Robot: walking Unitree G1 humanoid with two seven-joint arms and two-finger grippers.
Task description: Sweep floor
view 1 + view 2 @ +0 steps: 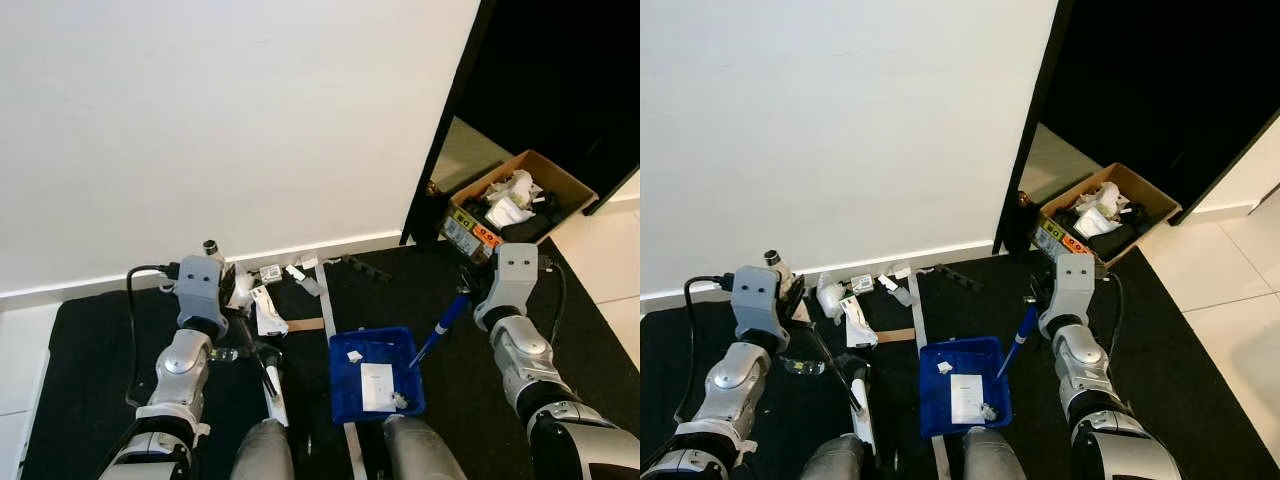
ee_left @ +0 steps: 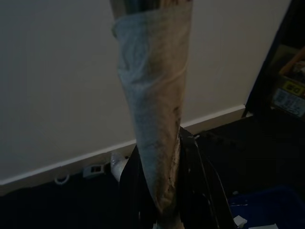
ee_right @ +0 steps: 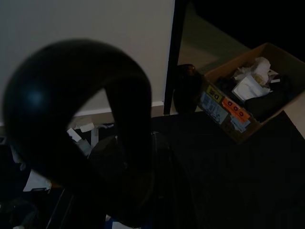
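Left eye view has the left claw [image 1: 243, 330] clamped on the brush [image 1: 271, 385], head down by the left foot, well back from the litter [image 1: 262, 300] along the wall. Right claw [image 1: 466, 285] grips the blue handle of the dustpan [image 1: 375, 375], which sits on the floor holding paper scraps. Cardboard box [image 1: 515, 205] by the doorway is stuffed with trash.

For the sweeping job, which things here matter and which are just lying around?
Part of the job:
- blue dustpan, scraps already in it, handle at the right gripper
- brush at the left gripper
- litter on the dark mat along the wall

Just lying about:
- cardboard box of odds and ends by the doorway
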